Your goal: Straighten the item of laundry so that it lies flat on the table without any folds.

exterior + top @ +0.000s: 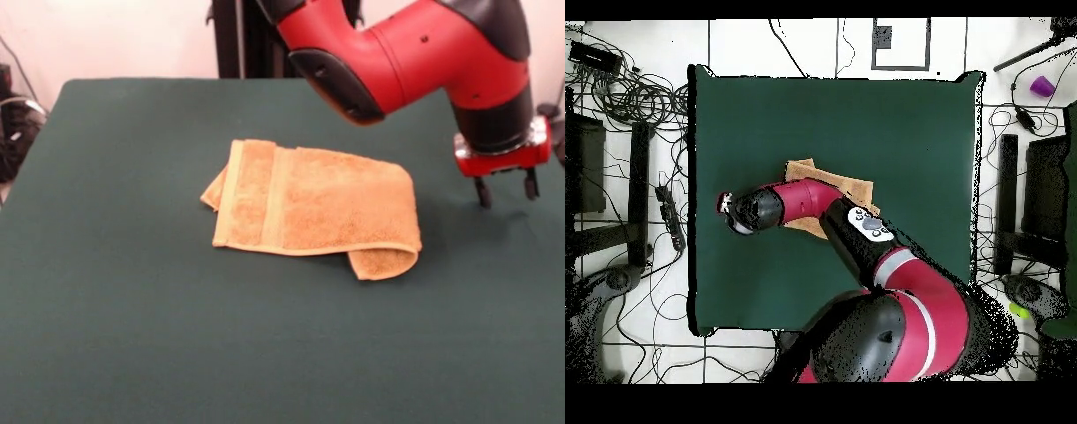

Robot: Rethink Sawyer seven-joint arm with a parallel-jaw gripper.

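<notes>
From the front, the robot's hand (507, 190) hangs empty with its two short black fingers (484, 193) spread apart, just above the dark green cloth-covered surface (132, 309). The small orange-tan terry towel (313, 210) lies well off to one side of it, folded over, one corner tucked under. Overhead, the red arm (865, 250) hides most of the towel (855, 186), and the hand (725, 205) sits apart from it.

Fuzzy looped terry towel (318, 210), matt dark green cloth table (132, 309), glossy red and black plastic arm (415, 49)
</notes>
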